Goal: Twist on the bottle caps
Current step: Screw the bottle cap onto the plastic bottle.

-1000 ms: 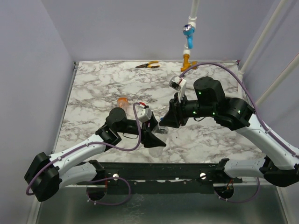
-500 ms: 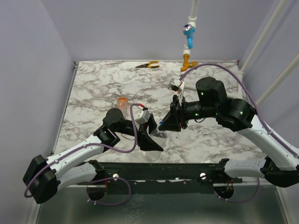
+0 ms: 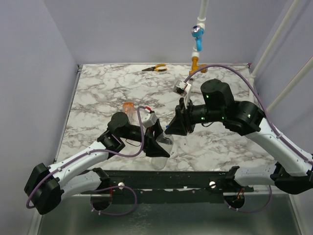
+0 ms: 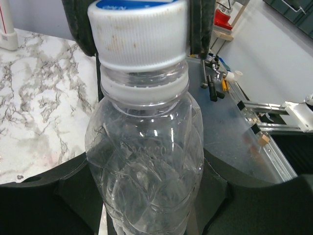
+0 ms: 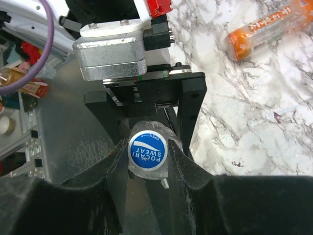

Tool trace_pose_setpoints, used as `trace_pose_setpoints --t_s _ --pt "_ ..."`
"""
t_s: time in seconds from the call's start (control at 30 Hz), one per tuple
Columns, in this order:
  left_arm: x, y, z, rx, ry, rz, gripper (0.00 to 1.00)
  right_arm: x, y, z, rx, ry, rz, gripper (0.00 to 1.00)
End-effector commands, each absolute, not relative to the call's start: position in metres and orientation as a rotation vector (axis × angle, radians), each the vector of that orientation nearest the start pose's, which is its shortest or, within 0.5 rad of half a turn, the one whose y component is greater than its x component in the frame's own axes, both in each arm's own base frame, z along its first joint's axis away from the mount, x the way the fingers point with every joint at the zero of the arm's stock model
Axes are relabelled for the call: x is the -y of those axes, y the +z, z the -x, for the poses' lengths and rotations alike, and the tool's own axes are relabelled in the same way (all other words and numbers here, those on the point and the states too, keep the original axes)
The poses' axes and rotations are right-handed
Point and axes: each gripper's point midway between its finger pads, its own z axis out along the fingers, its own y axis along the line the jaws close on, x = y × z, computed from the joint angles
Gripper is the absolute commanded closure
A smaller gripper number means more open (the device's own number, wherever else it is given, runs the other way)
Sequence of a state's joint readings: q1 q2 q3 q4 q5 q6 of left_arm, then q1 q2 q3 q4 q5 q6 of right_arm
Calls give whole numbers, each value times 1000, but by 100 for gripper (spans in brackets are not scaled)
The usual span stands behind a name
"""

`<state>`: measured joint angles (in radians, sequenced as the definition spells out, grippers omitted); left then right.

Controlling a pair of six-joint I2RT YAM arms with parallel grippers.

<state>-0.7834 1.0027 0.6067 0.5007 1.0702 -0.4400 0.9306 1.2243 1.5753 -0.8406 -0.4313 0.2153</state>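
Right gripper [image 5: 147, 155] clamped on a white ribbed plastic cap with blue printed top [image 5: 147, 148], which sits slightly tilted on the neck of a clear, crinkled plastic bottle [image 4: 144, 166]. Left gripper [image 4: 146, 200] closed around that bottle's body, near the front edge of the grey-veined marble table [image 3: 98, 88]. A slim orange bottle [image 5: 264, 30] lies on its side on the marble, well apart.

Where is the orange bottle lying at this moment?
The orange bottle lies on the marble table, left of centre in the top view, just beyond the left arm; the right wrist view shows it at upper right.
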Motion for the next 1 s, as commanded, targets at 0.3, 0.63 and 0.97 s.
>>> trace_pose_setpoints --t_s 0.3,0.63,0.97 --pt "312 279 -124 -1405 -1452 -1105 62 -285 287 -164 -2241 758 912 87" --pt "304 294 -192 -1393 -1023 -887 64 -280 250 -182 -2443 593 711 87" --pt "300 305 -228 -1334 -709 -733 66 -271 210 -206 -2626 320 415 86"
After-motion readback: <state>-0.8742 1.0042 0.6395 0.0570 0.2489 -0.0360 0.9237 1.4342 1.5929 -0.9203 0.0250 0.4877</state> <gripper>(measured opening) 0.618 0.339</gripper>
